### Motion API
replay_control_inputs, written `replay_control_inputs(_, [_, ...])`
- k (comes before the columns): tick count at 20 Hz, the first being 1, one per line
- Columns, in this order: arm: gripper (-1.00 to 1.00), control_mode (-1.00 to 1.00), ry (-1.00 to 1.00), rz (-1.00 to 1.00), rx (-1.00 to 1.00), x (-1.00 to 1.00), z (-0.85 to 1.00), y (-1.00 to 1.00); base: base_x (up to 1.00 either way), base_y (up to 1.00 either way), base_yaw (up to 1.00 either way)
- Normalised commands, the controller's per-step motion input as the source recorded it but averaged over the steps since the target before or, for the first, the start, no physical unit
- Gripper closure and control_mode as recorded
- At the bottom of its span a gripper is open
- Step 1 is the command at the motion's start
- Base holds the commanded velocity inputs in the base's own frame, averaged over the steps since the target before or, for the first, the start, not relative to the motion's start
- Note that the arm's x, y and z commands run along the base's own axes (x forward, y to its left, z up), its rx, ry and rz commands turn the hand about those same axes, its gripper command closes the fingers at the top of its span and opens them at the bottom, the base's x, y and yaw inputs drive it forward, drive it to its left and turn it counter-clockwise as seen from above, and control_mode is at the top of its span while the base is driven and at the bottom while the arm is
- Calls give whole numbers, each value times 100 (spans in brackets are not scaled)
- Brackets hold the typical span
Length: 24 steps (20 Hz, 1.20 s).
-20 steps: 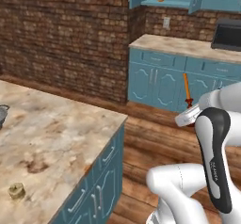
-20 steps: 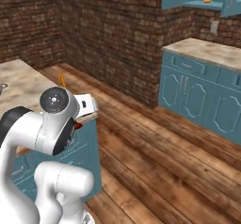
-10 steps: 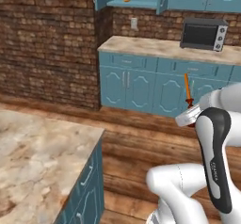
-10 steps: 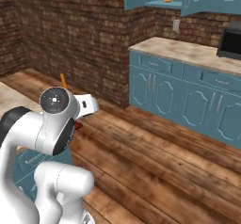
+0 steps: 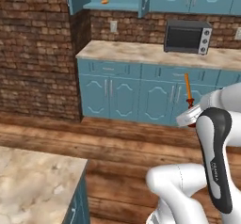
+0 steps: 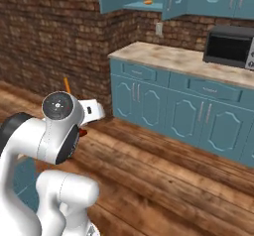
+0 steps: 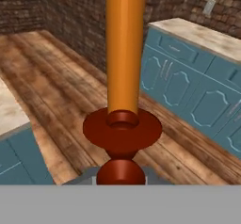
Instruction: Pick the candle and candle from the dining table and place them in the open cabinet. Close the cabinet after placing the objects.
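I have the orange taper candle (image 7: 124,49) on its dark red-brown stand (image 7: 122,132) clenched in the claw (image 7: 121,173), which is closed tight on the stem of the stand. In the hand view the taper rises straight up from the claw and its top runs out of the picture, with the stand's wide dish just above the grip. In the left base view the candle (image 5: 187,87) stands upright above the white wrist, and in the right base view its orange tip (image 6: 66,85) pokes up behind the big round joint, with a sliver of red stand just below it.

Straight beyond the claw lies bare wooden floor (image 5: 122,138), well below the candle. Past the floor, far ahead of the claw, stands a run of teal base units topped with a marbled stone tabletop (image 5: 141,52), and on it, ahead and slightly to one side, a dark microwave (image 5: 187,36). High above that, well ahead and up from the claw, the teal wall cabinet (image 5: 113,5) has its doors swung open, and a small orange oval lump (image 5: 104,2) rests on its shelf. To the left of and below the claw, a corner of the dining tabletop (image 5: 37,183) shows
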Motion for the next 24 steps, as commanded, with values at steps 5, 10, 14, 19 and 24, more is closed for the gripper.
replay_control_inputs(5, [100, 100, 0, 0, 0, 0, 0, 0, 81, 5, -20])
replay_control_inputs(10, [100, 100, 0, 0, 0, 0, 0, 0, 77, 17, -20])
replay_control_inputs(14, [100, 100, 0, 0, 0, 0, 0, 0, 74, 43, -25])
replay_control_inputs(19, [100, 100, 0, 0, 0, 0, 0, 0, 77, 47, -22])
replay_control_inputs(24, [100, 100, 0, 0, 0, 0, 0, 0, 77, 43, -16])
